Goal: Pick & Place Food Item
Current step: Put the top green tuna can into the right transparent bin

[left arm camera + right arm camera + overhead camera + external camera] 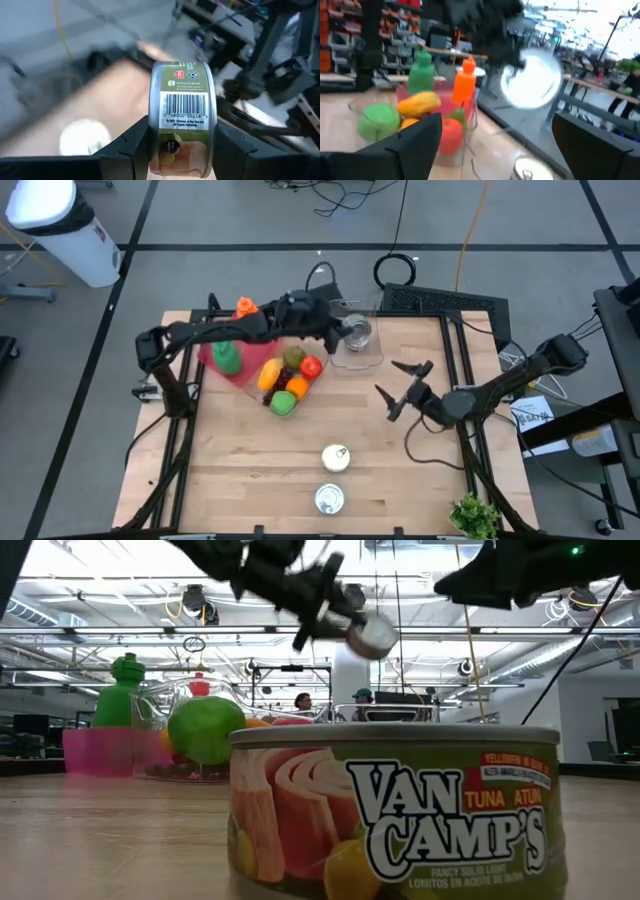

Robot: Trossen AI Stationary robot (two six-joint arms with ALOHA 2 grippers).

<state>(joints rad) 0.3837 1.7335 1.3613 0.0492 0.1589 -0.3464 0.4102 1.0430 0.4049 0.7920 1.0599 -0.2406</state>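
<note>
Standing nearest on the worktop [230, 480], a Van Camp's tuna tin [395, 808], a second tin [335, 458] just behind. Farther back, hanging above the worktop with fingers spread apart, gripping nothing: right pincer [400, 385]. Beyond, holding a green-labelled can [183, 117] aloft over the clear container [356, 340], beside the fruit bin [285, 385]: left pincer [345, 330], clamping it tight.

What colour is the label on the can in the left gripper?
Olive green on the can, clearest in the left wrist view.
</note>
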